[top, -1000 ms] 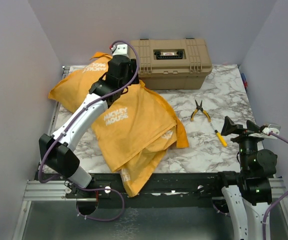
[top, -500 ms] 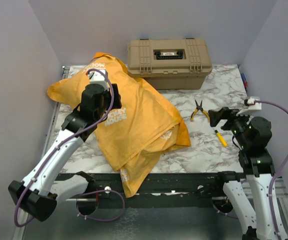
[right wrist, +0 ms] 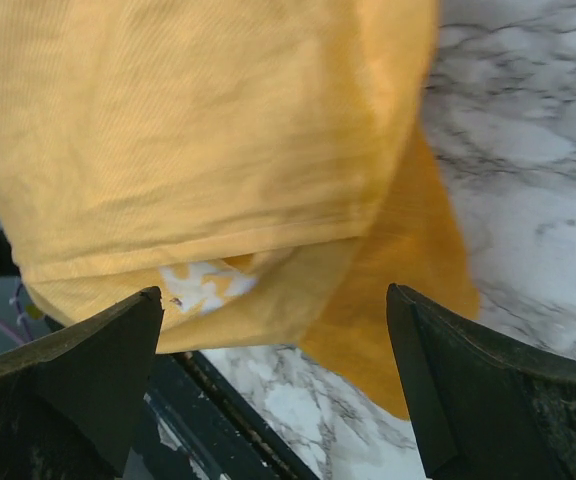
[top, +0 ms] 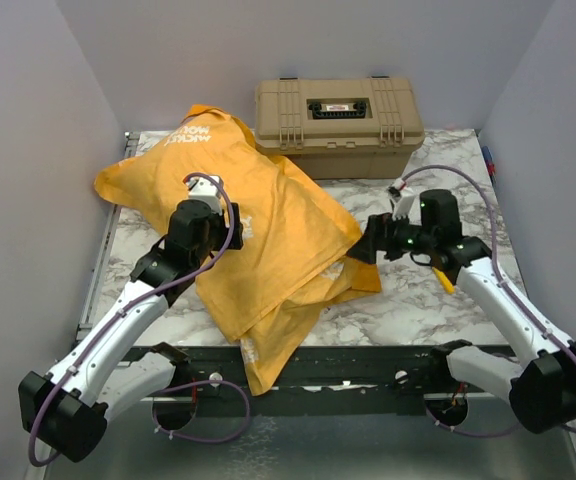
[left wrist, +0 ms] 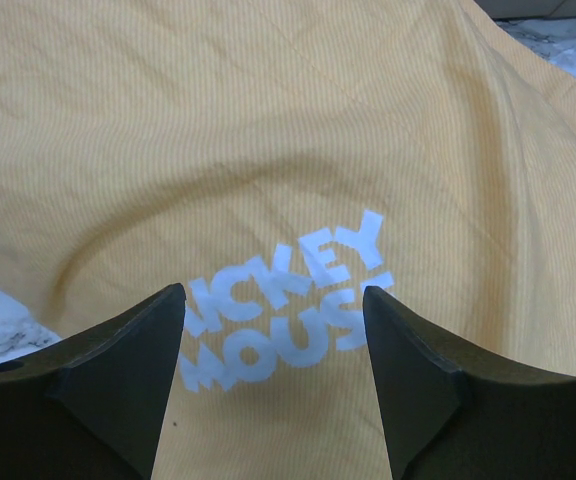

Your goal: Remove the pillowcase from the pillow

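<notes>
The orange-yellow pillowcase (top: 278, 225) lies bulging from the back left to the table's front, one end hanging over the front edge. The pillow is hidden; no white pillow shows. My left gripper (top: 236, 230) is open and empty, just above the pillowcase. In the left wrist view (left wrist: 273, 292) its fingers frame the white "Mickey Mouse" lettering (left wrist: 293, 300). My right gripper (top: 368, 246) is open and empty beside the pillowcase's right corner. In the right wrist view (right wrist: 273, 292) it faces the layered hem of the pillowcase (right wrist: 218, 130), with a white-printed patch (right wrist: 203, 280).
A tan toolbox (top: 338, 112) stands at the back centre. A yellow-handled screwdriver (top: 446, 282) lies partly under my right arm. The marble table (top: 438, 185) ends in a black front rail (right wrist: 218, 395). Grey walls close in the left, right and back.
My left arm has drawn back from near the toolbox to over the lettering. My right arm has swung from the right side in to the pillowcase's right corner.
</notes>
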`<state>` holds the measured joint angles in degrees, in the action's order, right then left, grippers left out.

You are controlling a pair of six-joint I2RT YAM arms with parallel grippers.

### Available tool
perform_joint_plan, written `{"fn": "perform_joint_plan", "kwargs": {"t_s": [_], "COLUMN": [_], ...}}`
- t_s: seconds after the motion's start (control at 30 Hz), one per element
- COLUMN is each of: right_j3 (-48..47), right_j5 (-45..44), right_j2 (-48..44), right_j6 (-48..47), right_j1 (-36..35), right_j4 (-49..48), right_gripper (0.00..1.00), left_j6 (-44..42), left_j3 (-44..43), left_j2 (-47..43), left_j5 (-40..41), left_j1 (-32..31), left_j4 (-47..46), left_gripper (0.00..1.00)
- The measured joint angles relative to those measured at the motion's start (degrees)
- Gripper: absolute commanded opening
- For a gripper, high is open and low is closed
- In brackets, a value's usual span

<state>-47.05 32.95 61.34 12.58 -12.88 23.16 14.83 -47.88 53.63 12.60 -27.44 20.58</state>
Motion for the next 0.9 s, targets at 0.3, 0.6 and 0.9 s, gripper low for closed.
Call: {"fn": "perform_joint_plan", "kwargs": {"t_s": [0.3, 0.6, 0.9], "right_j3": [5.49, 2.73, -15.72], "right_j5": [-1.81, -5.4, -8.26], "right_j2": [4.72, 17.16, 32.98], "right_j6": [6.62, 6.95, 0.59], "right_j1": [-11.47, -13.73, -13.81], "right_j4": [-8.48, -15.06, -16.28], "right_gripper": [0.87, 0.38, 0.01], "left_j6": [-0.74, -0.72, -0.74], "left_j3": [1.97, 2.4, 3.76], "left_j2": [0.22, -0.46, -2.23], "left_j5": [-1.92, -2.08, -2.19], "left_j1": [1.22, 1.99, 1.99], "left_j4": [-3.34, -4.09, -4.48], "left_gripper": [0.73, 0.73, 0.73]}}
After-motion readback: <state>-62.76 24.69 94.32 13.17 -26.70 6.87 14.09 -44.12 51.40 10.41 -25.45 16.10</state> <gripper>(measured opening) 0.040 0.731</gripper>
